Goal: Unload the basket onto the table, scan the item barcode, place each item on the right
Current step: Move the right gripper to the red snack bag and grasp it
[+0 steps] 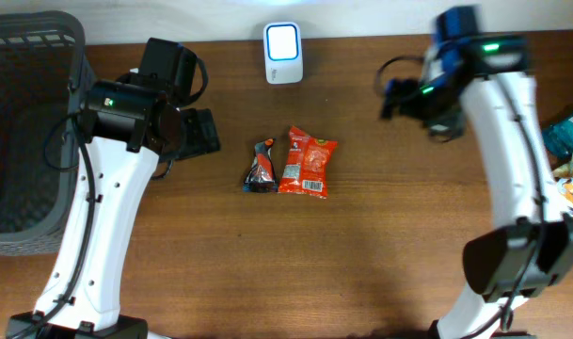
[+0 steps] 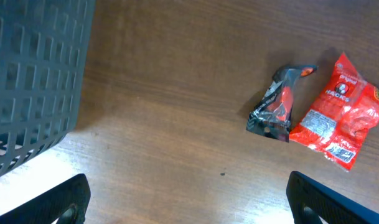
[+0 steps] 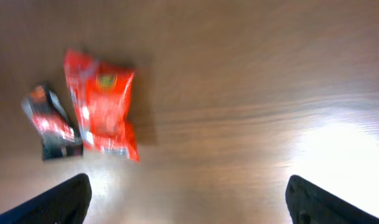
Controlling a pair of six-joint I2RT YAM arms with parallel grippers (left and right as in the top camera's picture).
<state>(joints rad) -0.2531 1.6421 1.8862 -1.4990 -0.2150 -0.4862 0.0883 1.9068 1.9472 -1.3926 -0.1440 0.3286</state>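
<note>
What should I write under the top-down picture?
Open left hand and open right hand flank a red snack bag beside a dark packet, with a white scanner behind.

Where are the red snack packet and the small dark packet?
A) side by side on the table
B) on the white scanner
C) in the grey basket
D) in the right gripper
A: the red snack packet and small dark packet lie side by side on the wooden table.

A crinkled red foil snack packet (image 1: 307,162) lies flat on the brown wooden surface (image 1: 361,254), just beside a smaller black-and-red wrapper (image 1: 261,169). A white rounded scanner (image 1: 283,53) stands apart.
</note>
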